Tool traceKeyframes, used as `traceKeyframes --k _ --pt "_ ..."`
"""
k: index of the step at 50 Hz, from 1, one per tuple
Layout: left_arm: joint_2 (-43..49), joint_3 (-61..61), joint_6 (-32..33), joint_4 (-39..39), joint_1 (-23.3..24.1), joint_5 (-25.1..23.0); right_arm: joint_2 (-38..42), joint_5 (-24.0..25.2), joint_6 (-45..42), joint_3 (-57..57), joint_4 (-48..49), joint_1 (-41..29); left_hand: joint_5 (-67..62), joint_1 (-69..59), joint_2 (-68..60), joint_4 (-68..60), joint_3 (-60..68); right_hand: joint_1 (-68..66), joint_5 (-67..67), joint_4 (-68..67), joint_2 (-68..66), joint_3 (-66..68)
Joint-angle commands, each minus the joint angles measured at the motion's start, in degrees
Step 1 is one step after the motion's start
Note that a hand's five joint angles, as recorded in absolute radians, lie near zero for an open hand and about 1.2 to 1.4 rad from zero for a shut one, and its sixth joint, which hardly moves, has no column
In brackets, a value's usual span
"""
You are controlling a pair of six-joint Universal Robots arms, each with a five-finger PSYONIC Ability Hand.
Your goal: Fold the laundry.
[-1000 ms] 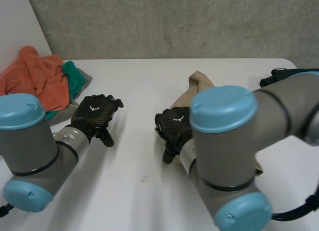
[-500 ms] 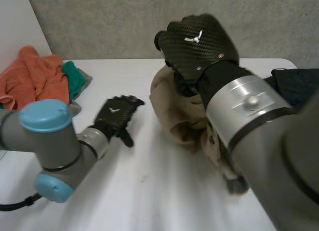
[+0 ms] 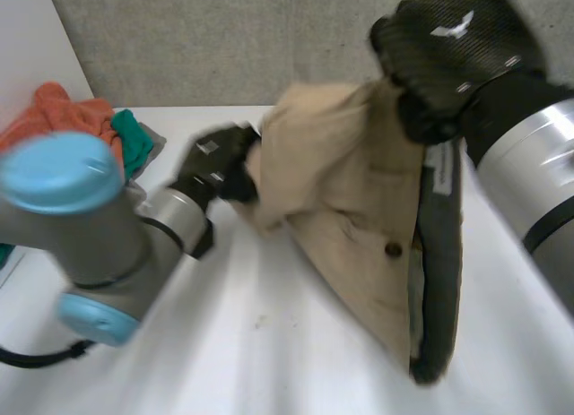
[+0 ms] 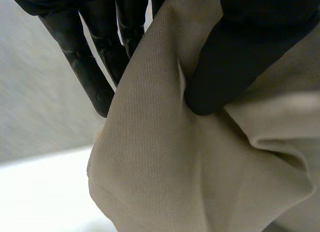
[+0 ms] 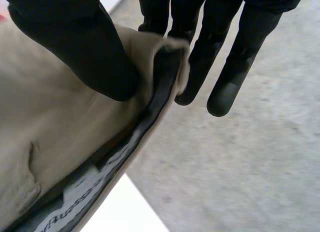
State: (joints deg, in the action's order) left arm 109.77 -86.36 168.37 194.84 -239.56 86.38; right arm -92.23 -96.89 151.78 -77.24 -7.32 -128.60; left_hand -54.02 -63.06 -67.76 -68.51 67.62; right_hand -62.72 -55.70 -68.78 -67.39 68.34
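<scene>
Hanging above mid-bench (image 3: 224, 343), the garment (image 3: 350, 209) runs lengthwise down from the right robot hand (image 3: 448, 56), which pinches its top edge; the left robot hand (image 3: 220, 164) pinches its side edge, lower.

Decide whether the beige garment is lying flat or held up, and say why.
Held up: the garment hangs from the right hand, pinching its top edge, while the left hand pinches its side.

Beige garment (image 3: 341, 191): hanging up centre frame, dark lining and a button showing.
Orange and green cloths (image 3: 63, 115): heaped, upper left.
</scene>
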Motion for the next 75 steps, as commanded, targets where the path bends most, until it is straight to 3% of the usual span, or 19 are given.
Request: traceKeyframes --k 1,5,10,23,29,33,37,38,39,40,41,42,44,51,55,60,67,68,75 --pt "-21.9 -3.5 4.6 -5.7 -3.2 0.9 -4.9 2.8 -2.6 2.1 -0.6 4.1 -16.0 -16.9 -12.2 -11.5 12.4 -17.3 -14.3 -11.2 -12.6 11.7" --pt "-29.2 -1.9 4.7 -13.0 -3.4 0.5 -6.9 4.6 -2.8 3.1 -2.3 7.5 -16.0 -16.9 -12.2 -11.5 12.4 -17.3 -14.3 -11.2 -12.6 11.7" --pt "-31.6 0.0 4.2 -19.9 -2.8 -2.2 -7.6 6.6 -2.7 4.2 -3.9 9.8 -16.0 -16.9 -12.2 -11.5 12.4 -17.3 -14.3 -11.2 -12.6 11.7" --pt "-19.4 0.5 2.0 -25.2 -2.1 -3.5 -1.8 7.4 -2.3 1.7 -4.3 10.1 -16.0 -16.9 -12.2 -11.5 12.4 -17.3 -14.3 -11.2 -12.6 11.7" --pt "-6.4 6.7 2.3 -22.7 -2.5 -3.2 10.5 7.2 -1.8 4.9 -1.5 10.1 -16.0 -16.9 -12.2 -11.5 12.4 -17.3 -14.3 -11.2 -12.6 11.7" --pt "5.5 15.7 2.6 -17.9 -2.8 -2.5 22.2 6.0 -1.9 10.4 6.5 10.1 -16.0 -16.9 -12.2 -11.5 12.4 -17.3 -14.3 -11.2 -12.6 11.7" --pt "17.2 27.4 3.4 -12.6 -3.5 -1.6 36.9 1.0 -2.7 18.8 19.6 10.1 -16.0 -16.9 -12.2 -11.5 12.4 -17.3 -14.3 -11.2 -12.6 11.7" --pt "21.2 31.6 4.2 -10.7 -3.5 -1.8 39.2 0.0 -2.9 20.1 22.0 10.0 -13.5 -14.5 -9.8 -9.0 9.9 -17.3 -14.3 -11.2 -12.6 11.7" --pt "22.9 33.7 4.9 -9.7 -3.5 -1.8 41.3 -0.7 -3.2 21.3 24.4 10.0 -2.8 -3.8 0.9 1.7 -0.8 -17.3 -14.3 -11.2 -12.6 11.7" --pt "24.4 35.6 5.6 -8.5 -3.5 -1.8 43.1 -1.3 -3.2 22.3 26.9 10.0 8.6 7.6 12.3 13.1 -12.2 -1.9 1.1 4.2 2.8 -3.8" --pt "25.5 37.3 6.4 -7.4 -3.5 -1.7 46.1 -2.1 -3.9 23.4 31.6 9.9 20.0 19.1 23.8 24.5 -23.7 44.8 47.7 50.8 49.4 -50.4" --pt "26.9 39.7 8.4 -5.1 -3.6 -1.1 47.3 -2.6 -4.3 24.0 33.8 9.9 39.3 38.4 43.1 43.8 -42.9 52.7 55.7 58.8 57.4 -58.3" --pt "27.2 40.9 10.5 -2.7 -3.6 -0.2 48.5 -2.8 -5.4 24.4 36.8 9.9 49.6 48.6 53.3 54.1 -53.2 52.7 55.7 58.8 57.4 -58.3" --pt "20.4 33.5 16.8 2.5 -3.5 10.4 43.5 -2.1 -7.1 18.5 34.2 9.7 50.9 50.0 54.7 55.4 -54.5 52.7 55.7 58.8 57.4 -58.3" --pt "14.1 24.4 19.3 2.6 -3.2 10.1 35.8 1.7 -7.1 13.0 28.6 9.9 50.4 49.5 54.2 54.9 -54.0 52.7 55.7 58.8 57.4 -58.3" --pt "2.8 9.4 23.2 0.9 -3.1 10.0 26.1 12.1 -7.1 4.7 11.1 11.0 49.3 48.3 53.0 53.8 -52.9 52.7 55.7 58.8 57.4 -58.3" --pt "-6.6 -9.2 27.6 -5.1 -2.7 10.0 24.6 14.6 -5.8 -1.2 -3.7 12.8 46.9 46.0 50.7 51.4 -50.5 52.7 55.6 58.7 57.3 -58.3" --pt "-7.1 -10.7 27.6 -5.6 -2.7 10.0 24.6 14.9 -4.8 -2.6 -5.8 12.8 46.2 45.3 50.0 50.7 -49.8 46.0 49.0 52.0 50.6 -51.6" --pt "-7.3 -18.8 27.4 -6.4 -3.6 10.0 26.7 19.7 -0.9 -7.2 -1.4 13.6 44.6 43.6 48.3 49.0 -48.2 42.7 45.7 48.8 47.4 -48.3"
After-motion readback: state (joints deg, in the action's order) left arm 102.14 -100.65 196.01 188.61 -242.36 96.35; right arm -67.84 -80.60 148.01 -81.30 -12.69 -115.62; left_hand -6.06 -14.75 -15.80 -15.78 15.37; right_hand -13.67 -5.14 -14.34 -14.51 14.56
